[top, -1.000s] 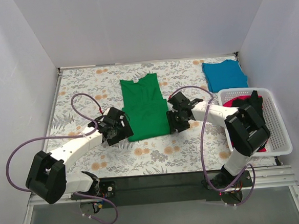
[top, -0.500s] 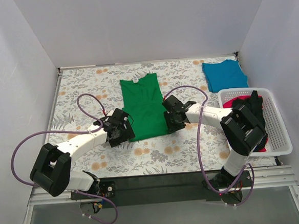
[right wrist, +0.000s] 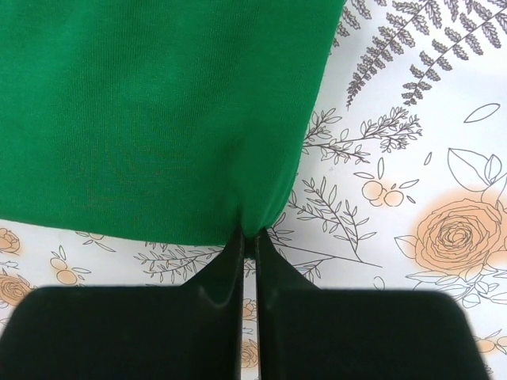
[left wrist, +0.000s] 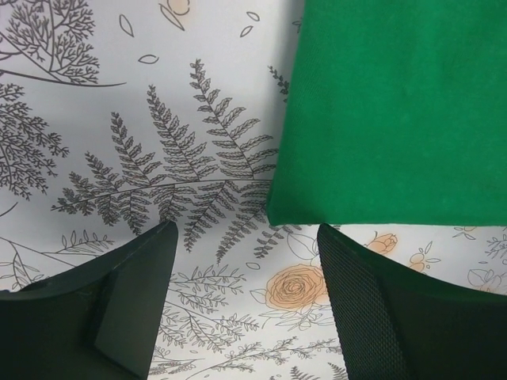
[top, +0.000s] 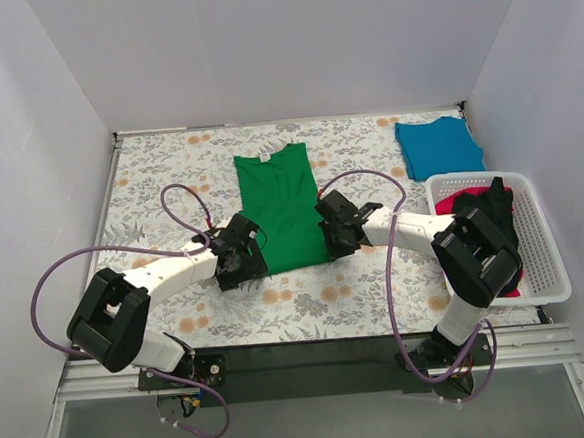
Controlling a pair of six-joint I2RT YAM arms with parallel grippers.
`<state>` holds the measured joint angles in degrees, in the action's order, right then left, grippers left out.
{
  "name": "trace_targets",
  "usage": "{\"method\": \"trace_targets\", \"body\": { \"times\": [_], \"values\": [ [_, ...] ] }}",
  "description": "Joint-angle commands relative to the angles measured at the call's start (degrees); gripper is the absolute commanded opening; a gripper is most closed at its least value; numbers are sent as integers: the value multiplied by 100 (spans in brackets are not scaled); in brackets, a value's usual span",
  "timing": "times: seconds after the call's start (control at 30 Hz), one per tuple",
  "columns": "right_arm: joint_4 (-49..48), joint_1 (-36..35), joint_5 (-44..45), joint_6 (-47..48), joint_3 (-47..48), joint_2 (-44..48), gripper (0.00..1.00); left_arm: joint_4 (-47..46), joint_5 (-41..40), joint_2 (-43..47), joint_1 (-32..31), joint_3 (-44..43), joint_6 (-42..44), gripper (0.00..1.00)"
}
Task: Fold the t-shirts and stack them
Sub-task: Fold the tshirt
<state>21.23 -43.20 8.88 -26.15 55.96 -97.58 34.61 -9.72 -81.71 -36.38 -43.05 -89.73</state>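
A bright green t-shirt [top: 283, 208] lies flat, folded lengthwise, in the middle of the floral table, collar away from me. My right gripper [top: 326, 245] is shut on the shirt's near right corner [right wrist: 261, 214], pinching the hem between its fingers [right wrist: 231, 261]. Just short of the near left corner [left wrist: 297, 210] my left gripper [top: 243, 265] stands open with only tablecloth between its fingers [left wrist: 352, 293]. A folded teal-blue t-shirt [top: 438, 146] rests at the back right. Red-pink [top: 458, 201] and black [top: 498, 203] t-shirts sit in the basket.
The white slotted basket [top: 545, 261] stands at the right edge, beside the right arm. White walls enclose the table on three sides. Purple cables loop from both arms over the tablecloth [top: 159, 178].
Both grippers have moved inward to the green shirt's near corners. The right gripper closed onto the right corner; the left stayed open.
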Motion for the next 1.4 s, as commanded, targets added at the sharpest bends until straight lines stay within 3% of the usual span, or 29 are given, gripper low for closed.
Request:
{"method": "trace_targets", "body": {
  "times": [0.0, 0.2, 0.77, 0.9, 0.93, 0.97, 1.0, 1.2, 1.37],
  "values": [
    [601, -66, 114, 49, -534, -604, 1, -77, -118, -90, -97, -160, -97, 69],
    [592, -75, -1, 101, -516, -648, 1, -77, -285, -310, -194, -292, -158, 63],
    [592, -75, 26, 154, -666, -543, 1, -25, -364, -1496, -607, -248, -158, 36],
    [601, -75, -53, 198, -718, -481, 1, -7, -207, -1707, -677, -195, -185, 20],
    [593, -83, -80, 216, -753, -446, 1, 19, -171, -1751, -677, -152, -220, 9],
    [610, -83, -132, 233, -771, -429, 1, 37, -145, -1760, -677, -125, -229, 4],
    [671, -75, -159, 268, -780, -394, 1, 107, -75, -1726, -686, -108, -237, 0],
    [1373, -188, -580, 505, -929, 10, 1, 1272, 276, -1129, -1071, -107, -360, 0],
    [2981, -496, -1475, 813, -1088, 1055, 1, 2724, 1250, 232, -1827, -107, -746, 0]
  ]
}}
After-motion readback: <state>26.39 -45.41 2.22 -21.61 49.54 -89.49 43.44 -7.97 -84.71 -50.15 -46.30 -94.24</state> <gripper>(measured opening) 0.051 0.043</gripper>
